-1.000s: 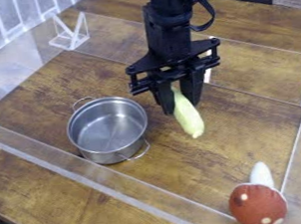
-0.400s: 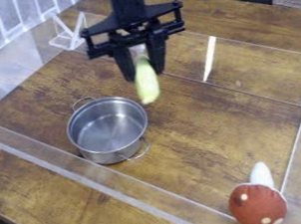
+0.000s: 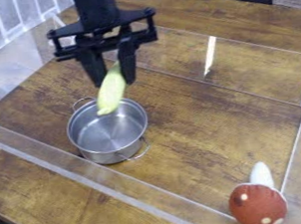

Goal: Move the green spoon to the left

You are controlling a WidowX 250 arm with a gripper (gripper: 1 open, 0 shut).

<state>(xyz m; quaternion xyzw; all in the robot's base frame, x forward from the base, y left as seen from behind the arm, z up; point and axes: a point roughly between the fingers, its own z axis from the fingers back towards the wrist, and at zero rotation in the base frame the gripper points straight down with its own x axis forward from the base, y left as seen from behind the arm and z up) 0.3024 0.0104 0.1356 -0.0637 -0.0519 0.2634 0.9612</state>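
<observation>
The green spoon (image 3: pixel 111 91) hangs in the air, its pale yellow-green handle pointing down over the far rim of the steel pot (image 3: pixel 108 130). My gripper (image 3: pixel 106 68) is shut on the spoon's upper part, which its black fingers hide. The spoon's silver bowl is hidden behind the fingers. The gripper comes down from the top of the view, left of the table's centre.
A red-brown mushroom toy (image 3: pixel 257 203) with a white stem lies at the front right. Clear acrylic walls (image 3: pixel 212 55) edge the wooden table. A clear plastic stand (image 3: pixel 66 32) sits at the back left.
My gripper has carried the spoon leftward, from right of the pot to above the pot's far rim. The pot and mushroom have not moved.
</observation>
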